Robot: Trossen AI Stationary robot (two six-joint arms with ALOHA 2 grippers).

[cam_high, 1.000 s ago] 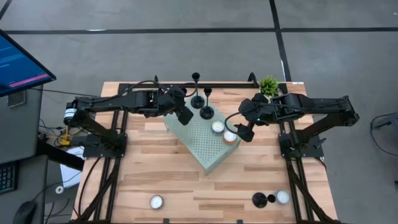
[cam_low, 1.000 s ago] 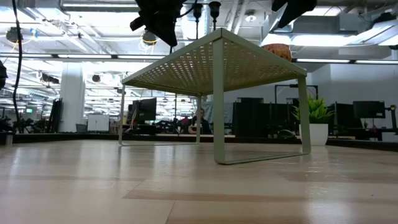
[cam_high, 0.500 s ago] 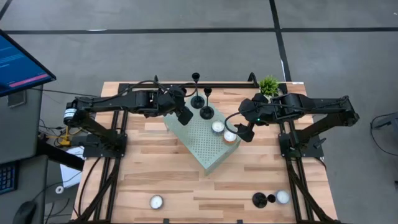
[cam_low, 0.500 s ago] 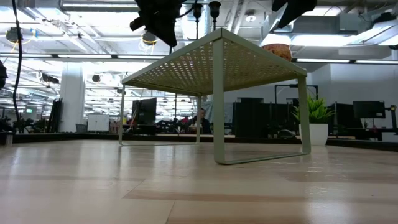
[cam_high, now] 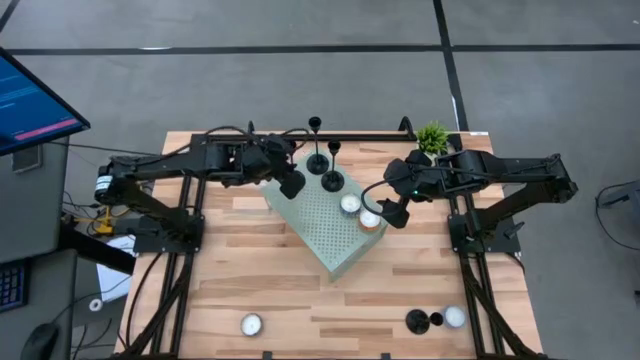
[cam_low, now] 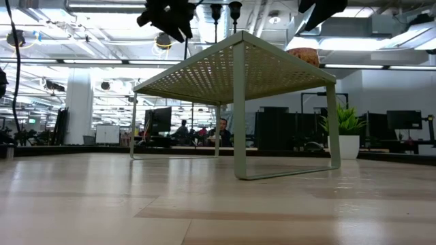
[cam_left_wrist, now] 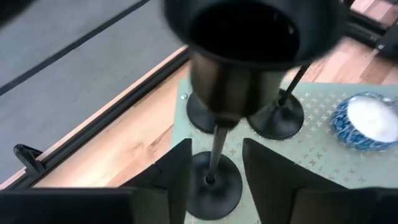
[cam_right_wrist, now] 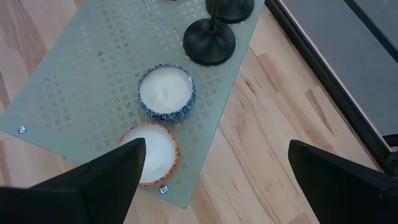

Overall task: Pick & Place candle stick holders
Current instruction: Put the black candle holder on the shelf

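Three holders stand upright on the green stand [cam_high: 325, 230]; one holder [cam_left_wrist: 214, 180] sits between the left gripper's [cam_left_wrist: 214, 163] released, parted fingers, stem vertical. Right gripper [cam_high: 392, 213], wide open, waits at three o'clock.

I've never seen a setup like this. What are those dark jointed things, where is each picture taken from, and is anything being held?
They are two robot arms, each ending in a two-finger gripper. One picture looks straight down on the wooden table, one looks across at table height, and two come from cameras on the arms' wrists.

On the table stands a green perforated shelf carrying three black candle stick holders and two candles. A fourth holder, two tealights and a small plant sit on the table itself.

Nothing is gripped. The left gripper has its fingers apart on either side of one holder's stem. The right gripper hovers open near the candles.
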